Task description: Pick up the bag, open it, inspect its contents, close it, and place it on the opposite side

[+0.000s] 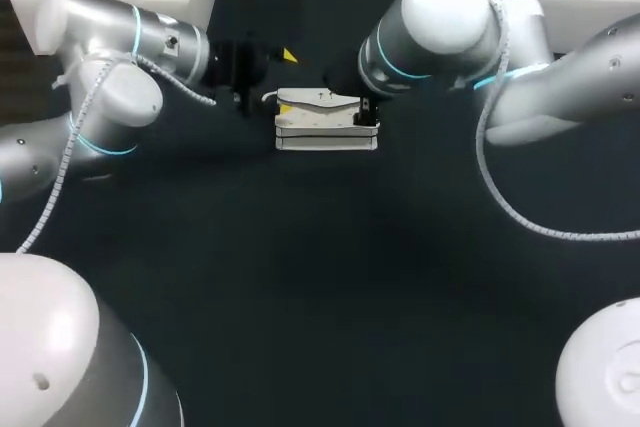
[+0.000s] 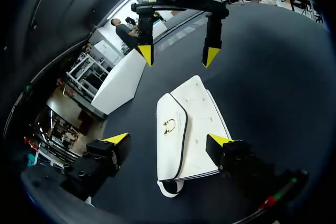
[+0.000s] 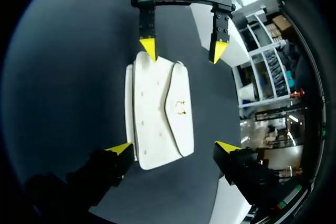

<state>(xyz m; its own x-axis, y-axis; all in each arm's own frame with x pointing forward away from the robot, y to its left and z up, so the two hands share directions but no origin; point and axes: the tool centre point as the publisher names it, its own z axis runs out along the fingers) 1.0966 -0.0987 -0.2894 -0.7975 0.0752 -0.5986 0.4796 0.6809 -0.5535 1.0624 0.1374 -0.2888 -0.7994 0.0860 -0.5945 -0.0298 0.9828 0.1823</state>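
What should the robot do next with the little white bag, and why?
I'd guess: lower the left hand and close it on the bag. The bag lies flat on the table, flap shut; the left hand and the right hand are both open over it, and neither holds it.

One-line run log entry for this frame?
phase: pre-grasp | bag: on table, flap shut, not gripped | left gripper: open, at one end of bag | right gripper: open, at other end

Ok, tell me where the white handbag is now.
In the head view the white handbag lies flat at the far middle of the table, between the left gripper and the right gripper, both open.
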